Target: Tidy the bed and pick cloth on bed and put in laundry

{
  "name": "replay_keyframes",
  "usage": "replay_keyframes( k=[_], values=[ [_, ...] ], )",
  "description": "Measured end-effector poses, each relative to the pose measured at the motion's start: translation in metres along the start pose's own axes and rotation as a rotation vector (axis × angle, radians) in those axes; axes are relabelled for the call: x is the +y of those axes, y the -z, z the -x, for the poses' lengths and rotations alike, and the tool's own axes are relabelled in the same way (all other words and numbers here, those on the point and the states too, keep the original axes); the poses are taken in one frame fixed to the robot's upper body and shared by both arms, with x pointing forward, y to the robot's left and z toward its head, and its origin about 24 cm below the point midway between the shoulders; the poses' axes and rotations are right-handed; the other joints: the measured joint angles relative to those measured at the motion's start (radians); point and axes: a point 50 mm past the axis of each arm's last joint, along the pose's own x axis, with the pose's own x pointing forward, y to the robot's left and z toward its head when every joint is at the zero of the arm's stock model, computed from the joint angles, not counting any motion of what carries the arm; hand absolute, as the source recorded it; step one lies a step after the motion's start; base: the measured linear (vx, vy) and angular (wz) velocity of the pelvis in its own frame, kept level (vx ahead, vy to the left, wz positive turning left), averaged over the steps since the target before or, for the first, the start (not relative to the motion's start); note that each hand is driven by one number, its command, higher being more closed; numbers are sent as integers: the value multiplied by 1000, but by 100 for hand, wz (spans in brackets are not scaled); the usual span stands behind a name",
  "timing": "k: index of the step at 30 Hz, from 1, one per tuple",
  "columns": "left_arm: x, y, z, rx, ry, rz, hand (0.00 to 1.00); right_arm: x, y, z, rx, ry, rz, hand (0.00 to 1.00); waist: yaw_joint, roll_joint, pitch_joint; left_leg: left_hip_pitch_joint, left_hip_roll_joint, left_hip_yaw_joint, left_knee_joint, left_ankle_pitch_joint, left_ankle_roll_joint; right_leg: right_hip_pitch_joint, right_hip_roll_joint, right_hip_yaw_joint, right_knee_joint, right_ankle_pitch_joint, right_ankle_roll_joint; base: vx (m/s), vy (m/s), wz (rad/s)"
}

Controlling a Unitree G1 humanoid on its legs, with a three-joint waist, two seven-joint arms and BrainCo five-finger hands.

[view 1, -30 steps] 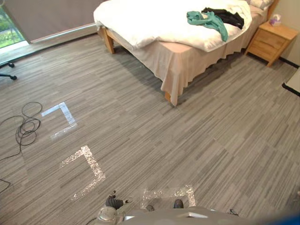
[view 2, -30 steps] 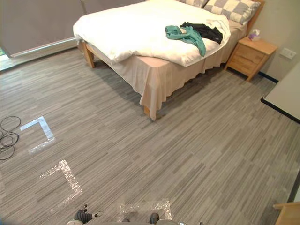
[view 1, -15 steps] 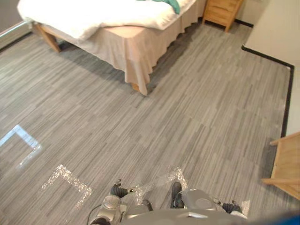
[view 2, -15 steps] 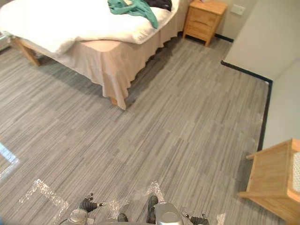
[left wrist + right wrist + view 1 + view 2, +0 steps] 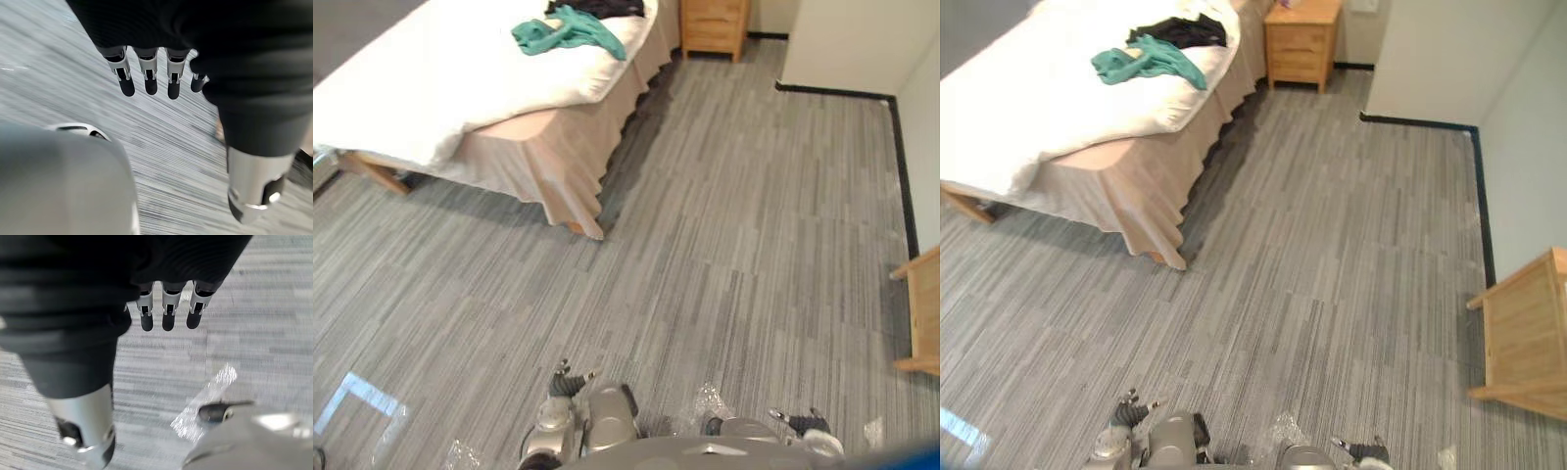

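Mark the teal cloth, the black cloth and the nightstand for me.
teal cloth (image 5: 1144,62), right eye view, middle of the bundle.
black cloth (image 5: 1185,31), right eye view, its central folds.
nightstand (image 5: 1301,51), right eye view, drawer front.

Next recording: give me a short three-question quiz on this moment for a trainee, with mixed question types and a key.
1. True or false: the teal cloth is held in the left hand.
2. What lies right beside the teal cloth on the bed? A) a black cloth B) a laundry basket C) a book
3. Fill in: the right hand hangs above the floor with its fingers ____ and holds nothing.

Key: 1 false, it lies on the bed. 2 A. 3 open (straight).
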Motion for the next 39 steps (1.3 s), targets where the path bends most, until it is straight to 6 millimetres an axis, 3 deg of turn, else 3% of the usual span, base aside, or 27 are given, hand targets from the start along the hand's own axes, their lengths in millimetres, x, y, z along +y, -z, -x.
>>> replay_keyframes(
  k=[1, 2, 3, 5, 6, 9, 11, 13, 14, 15, 16, 17, 18, 19, 20, 22, 23, 24, 26, 27, 28, 29, 31, 33, 34, 37, 39],
  values=[
    [-3, 2, 1, 5, 10, -10, 0, -2, -1, 0, -7, 4, 2, 0, 4, 13, -10, 1, -9, -20, -115, 62, 4, 1, -1, -5, -3, -7, 24, 454, 219, -77],
    [-6, 8, 3, 24, 26, -19, 0, -8, -2, -1, -19, 19, 4, 0, 5, 52, -25, -1, -8, -44, -277, 246, 33, 18, 18, -6, -15, -41, 80, 499, 274, -32],
    [-6, 2, -1, 17, 23, -19, 0, -2, -2, 0, -14, 6, 3, 0, -3, 10, -23, 20, -50, -29, -289, 280, 79, 40, -30, -20, -23, -58, 111, 539, 307, -5],
    [-3, -6, -4, -4, 19, -30, 0, 2, -2, 1, -23, -4, 7, 0, 1, -2, -27, 19, -81, -24, -304, 269, 105, 33, -49, -46, -23, -26, 101, 383, 220, 21],
    [0, -5, -4, 2, 14, -35, 0, 3, -4, 1, -31, -9, 13, 0, 19, -6, -26, 18, -89, 0, -290, 253, 119, 39, -60, -45, -33, 8, 109, 275, 168, 4],
    [5, 2, -3, 29, 10, -40, 0, 13, -5, 3, -36, -35, 0, 0, 27, -12, -31, 71, -106, 26, -303, 235, 139, 79, -80, -42, -37, 95, 163, 251, 152, 9],
    [7, 7, -2, 40, 7, -42, 0, 17, -4, 4, -31, -46, 12, 0, 39, -22, -39, 122, -117, 46, -338, 200, 138, 74, -88, -36, 24, 95, 168, 156, 62, -4],
    [5, 16, 2, 66, 20, -38, 0, 12, -1, 3, -20, -32, -1, 0, 45, -8, -67, 191, -128, 49, -407, 177, 129, -16, -97, -23, 257, 91, 177, 135, 70, -14],
    [8, 19, 3, 76, 18, -45, 0, 9, -1, 3, -19, -23, -19, 0, 39, -23, -79, 230, -147, 41, -432, 159, 136, -110, -125, -6, 477, 113, 228, 110, 150, 26],
    [13, 20, 2, 82, 14, -69, 0, 7, -2, 2, -25, -14, -27, 0, 21, -39, -78, 275, -176, 8, -440, 138, 148, -182, -157, 15, 678, 210, 293, 87, 147, 65],
    [16, 21, 2, 85, 18, -97, 0, 6, 3, 3, -12, -12, -24, 0, 6, -57, -72, 313, -193, -24, -444, 126, 158, -214, -169, 16, 795, 287, 305, 50, 101, 86],
    [16, 22, 2, 92, 19, -106, 0, 5, 9, 4, 4, -11, -23, 0, -2, -61, -70, 330, -198, -49, -440, 114, 163, -243, -181, 9, 879, 240, 297, 34, 11, 92],
    [18, 24, 2, 104, 14, -112, 0, 4, 15, 5, 26, -9, -22, 0, -7, -70, -73, 357, -195, -93, -424, 94, 172, -304, -188, -25, 988, 140, 259, 2, -19, 88],
    [18, 22, 1, 98, 15, -114, 0, 3, 22, 7, 43, -4, -32, 0, -11, -63, -72, 379, -183, -121, -413, 85, 171, -343, -184, -52, 1016, 81, 214, -32, -33, 96],
    [18, 22, 1, 99, 17, -120, 0, 1, 26, 8, 56, 6, -37, 0, -16, -58, -70, 403, -168, -144, -410, 77, 171, -373, -178, -71, 998, 24, 186, -71, -30, 101],
    [10, 21, 2, 95, 32, -112, 0, 0, 26, 8, 60, 12, -52, 0, -40, -34, -61, 442, -116, -216, -412, 68, 161, -429, -104, -59, 751, -47, 169, 113, -82, 115],
    [8, 21, 2, 93, 35, -108, 0, 1, 27, 8, 61, 11, -56, 0, -45, -29, -62, 443, -106, -230, -412, 66, 159, -437, -88, -53, 657, -45, 171, 342, -159, 106],
    [4, 18, 1, 86, 45, -102, 0, 1, 23, 7, 50, 13, -57, 0, -46, -21, -57, 453, -83, -246, -413, 53, 139, -459, -60, -34, 464, -32, 172, 349, -215, 81],
    [0, 18, 1, 84, 51, -101, 0, 0, 20, 6, 38, 13, -58, 0, -42, -28, -52, 472, -62, -258, -414, 8, 102, -479, -40, 6, 218, 68, 161, 342, -299, 60],
    [-1, 20, 2, 89, 52, -106, 0, 2, 20, 7, 40, 8, -60, 0, -40, -35, -51, 485, -49, -267, -414, -39, 70, -483, -39, 14, 160, 207, 160, 243, -341, 34],
    [-1, 19, 2, 87, 50, -106, 0, 4, 21, 7, 44, 6, -69, 0, -41, -29, -52, 499, -35, -270, -419, -45, 59, -477, -23, 11, 168, 223, 131, 382, -448, 23],
    [-11, 23, 6, 99, 68, -73, 0, -3, 16, 5, 25, 26, -78, 0, -36, 15, -47, 510, 0, -225, -403, -37, 53, -493, 18, 2, 245, 137, 103, 338, -347, 3],
    [-13, 25, 7, 107, 66, -60, 0, -4, 18, 6, 32, 30, -79, 0, -45, 23, -48, 522, 21, -203, -384, -22, 35, -481, 30, -19, 284, 97, 88, 317, -275, 12],
    [-17, 25, 8, 102, 79, -63, 0, -6, 20, 6, 34, 34, -75, 0, -49, 43, -60, 509, 66, -204, -259, -18, 16, -404, 58, -67, 274, 51, 48, 326, -275, 35],
    [-17, 25, 8, 99, 81, -60, 0, -5, 20, 6, 31, 32, -72, 0, -48, 40, -58, 487, 75, -204, -189, -18, 5, -380, 60, -81, 266, 38, 43, 268, -232, 60],
    [-19, 9, 6, 37, 78, -2, 0, -4, 14, 7, -13, 19, -21, 0, -36, 20, -47, 220, 135, -187, 396, 68, -55, -229, 60, -163, 192, -1, 16, 234, -144, 69],
    [-19, 4, 5, 14, 73, 14, 0, -5, 15, 8, -20, 15, 8, 0, -18, 18, -47, 133, 186, -78, 548, 53, -36, -138, 53, -197, 131, 0, 9, 192, -6, 38]
  ],
)
